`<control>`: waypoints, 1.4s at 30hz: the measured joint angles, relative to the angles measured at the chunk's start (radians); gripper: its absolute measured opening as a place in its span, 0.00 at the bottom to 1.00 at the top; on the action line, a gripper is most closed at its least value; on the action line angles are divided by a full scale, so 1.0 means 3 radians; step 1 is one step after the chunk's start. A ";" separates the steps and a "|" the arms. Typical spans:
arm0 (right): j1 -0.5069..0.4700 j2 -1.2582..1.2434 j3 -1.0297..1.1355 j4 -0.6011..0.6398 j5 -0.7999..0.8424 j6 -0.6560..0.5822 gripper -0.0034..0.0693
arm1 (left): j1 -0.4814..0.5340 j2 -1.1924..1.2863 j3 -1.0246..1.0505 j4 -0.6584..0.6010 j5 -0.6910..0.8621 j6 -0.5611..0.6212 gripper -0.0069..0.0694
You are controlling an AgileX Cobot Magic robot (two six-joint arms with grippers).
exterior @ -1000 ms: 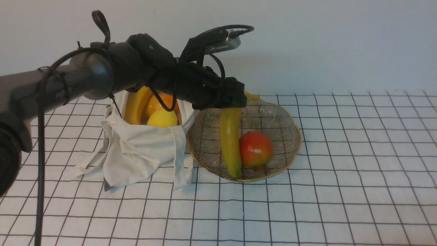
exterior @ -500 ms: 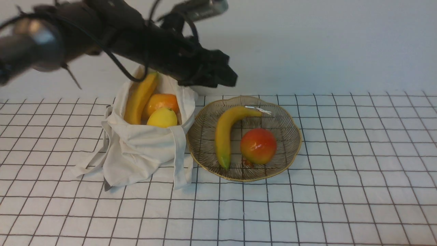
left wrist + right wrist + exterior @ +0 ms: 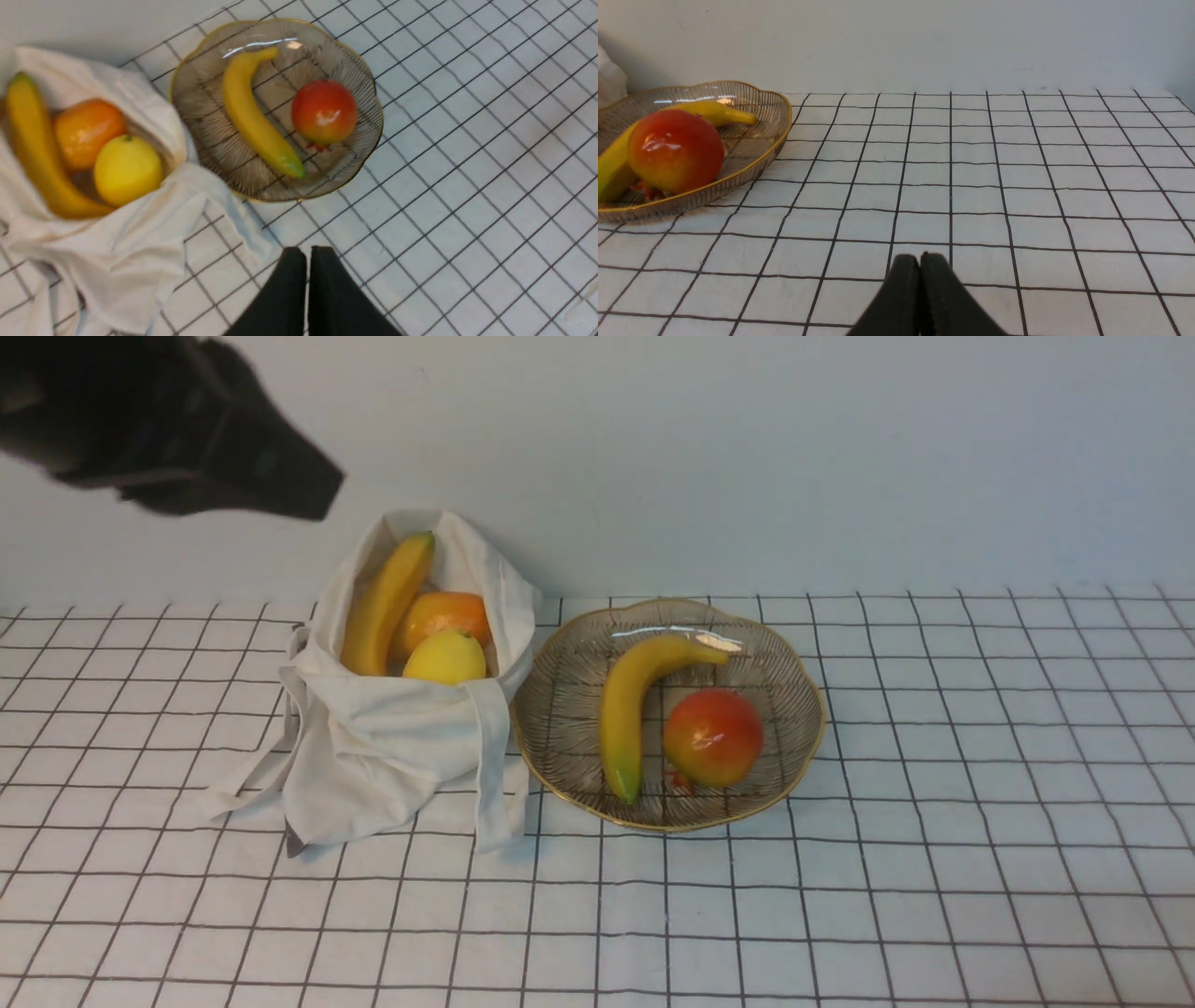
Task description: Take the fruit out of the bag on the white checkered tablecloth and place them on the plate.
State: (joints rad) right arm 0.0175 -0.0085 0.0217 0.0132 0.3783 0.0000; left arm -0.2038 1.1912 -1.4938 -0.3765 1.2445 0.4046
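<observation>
While the left gripper [image 3: 313, 497] shows only as a dark blur high at the front view's upper left, the bag [image 3: 373, 756] sits open on the white checkered tablecloth [image 3: 934, 821], holding a banana [image 3: 385, 607], an orange [image 3: 448, 616] and a lemon [image 3: 445, 658]; just to its right the plate [image 3: 789, 709] carries a second banana [image 3: 624, 709] beside a red-orange round fruit [image 3: 714, 737]. From the left wrist, that gripper's black fingers are pressed together, empty, above the cloth near bag and plate. From the right wrist, the right gripper [image 3: 920, 263] is likewise closed on nothing, low over the tablecloth, well apart from the plate
</observation>
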 joint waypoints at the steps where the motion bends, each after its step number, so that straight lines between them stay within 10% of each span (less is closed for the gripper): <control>1: 0.0000 0.0000 0.0000 0.0000 0.0000 0.0000 0.03 | 0.0000 -0.0273 0.0253 0.0030 0.0011 -0.0006 0.08; 17: 0.0000 0.0000 0.0000 0.0000 0.0000 0.0000 0.03 | 0.0000 -0.2563 0.2966 -0.0253 -0.1443 -0.0006 0.08; 42: 0.0000 0.0000 0.0000 0.0000 0.0000 0.0000 0.03 | 0.0000 -0.2708 0.3219 -0.0071 -0.1380 -0.0018 0.08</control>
State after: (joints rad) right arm 0.0175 -0.0085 0.0217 0.0132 0.3783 0.0000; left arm -0.2038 0.3787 -0.5282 -0.3979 0.8305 0.3993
